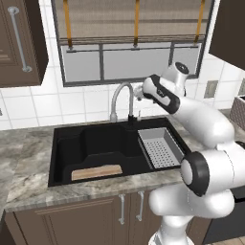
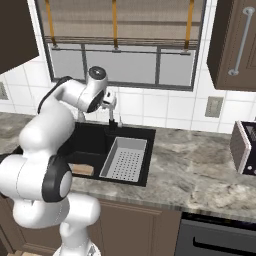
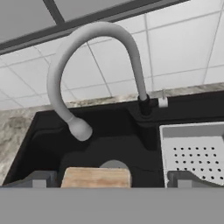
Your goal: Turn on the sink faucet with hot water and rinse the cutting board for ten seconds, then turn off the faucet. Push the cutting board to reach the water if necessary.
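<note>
Ahead of the gripper (image 3: 109, 179), jaws apart and empty, stands the sink faucet (image 3: 94, 52); its side lever (image 3: 162, 102) likely needs a light nudge toward hot.

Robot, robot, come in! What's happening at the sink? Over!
Gripper open, holding nothing, near the sink faucet. No water running. Cutting board at the sink's front edge. Drainer tray sits right.

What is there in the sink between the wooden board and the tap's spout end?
Bare black basin floor, as the left base view shows: the cutting board lies at the sink's front edge, the sink faucet arches at the back. No water runs.
</note>
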{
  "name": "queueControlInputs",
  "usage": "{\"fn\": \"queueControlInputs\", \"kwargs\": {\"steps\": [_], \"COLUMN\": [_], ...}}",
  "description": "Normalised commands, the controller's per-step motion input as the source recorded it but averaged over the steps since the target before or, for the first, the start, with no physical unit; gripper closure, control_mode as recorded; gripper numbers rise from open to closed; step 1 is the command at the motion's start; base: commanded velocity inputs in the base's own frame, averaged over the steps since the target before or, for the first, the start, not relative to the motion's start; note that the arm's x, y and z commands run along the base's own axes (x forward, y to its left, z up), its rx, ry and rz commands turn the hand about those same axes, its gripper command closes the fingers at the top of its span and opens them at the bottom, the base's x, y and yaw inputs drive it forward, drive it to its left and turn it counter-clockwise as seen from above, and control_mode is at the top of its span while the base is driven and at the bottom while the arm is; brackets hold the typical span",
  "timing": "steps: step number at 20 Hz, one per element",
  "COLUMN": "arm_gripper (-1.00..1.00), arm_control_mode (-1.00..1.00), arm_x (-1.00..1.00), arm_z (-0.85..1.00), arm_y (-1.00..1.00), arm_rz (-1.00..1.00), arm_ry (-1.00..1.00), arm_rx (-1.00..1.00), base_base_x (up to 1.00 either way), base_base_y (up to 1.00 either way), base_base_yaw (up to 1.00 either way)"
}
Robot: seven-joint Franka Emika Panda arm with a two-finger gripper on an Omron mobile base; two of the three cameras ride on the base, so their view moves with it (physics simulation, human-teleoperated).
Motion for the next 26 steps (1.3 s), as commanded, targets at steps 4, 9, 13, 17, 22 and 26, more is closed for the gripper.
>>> {"fn": "queueControlInputs", "kwargs": {"steps": [4, 9, 13, 17, 22, 26], "arm_gripper": [-1.0, -1.0, -1.0, -1.0, -1.0, -1.0], "arm_control_mode": [-1.0, -1.0, -1.0, -1.0, -1.0, -1.0], "arm_x": [-0.02, 0.0, -0.03, 0.0, 0.0, 0.0], "arm_z": [-0.05, -0.18, -0.32, -0.45, -0.33, -0.08], "arm_y": [-0.51, -0.39, -0.31, -0.11, 0.0, 0.0], "arm_rz": [0.2, 0.2, 0.15, 0.05, 0.0, 0.0], "arm_ry": [-0.17, -0.28, -0.3, -0.19, -0.07, 0.0], "arm_rx": [0.02, 0.0, 0.0, 0.0, 0.0, -0.02], "base_base_x": [0.0, 0.0, 0.0, 0.0, 0.0, 0.0], "base_base_y": [0.0, 0.0, 0.0, 0.0, 0.0, 0.0], "base_base_yaw": [0.0, 0.0, 0.0, 0.0, 0.0, 0.0]}}
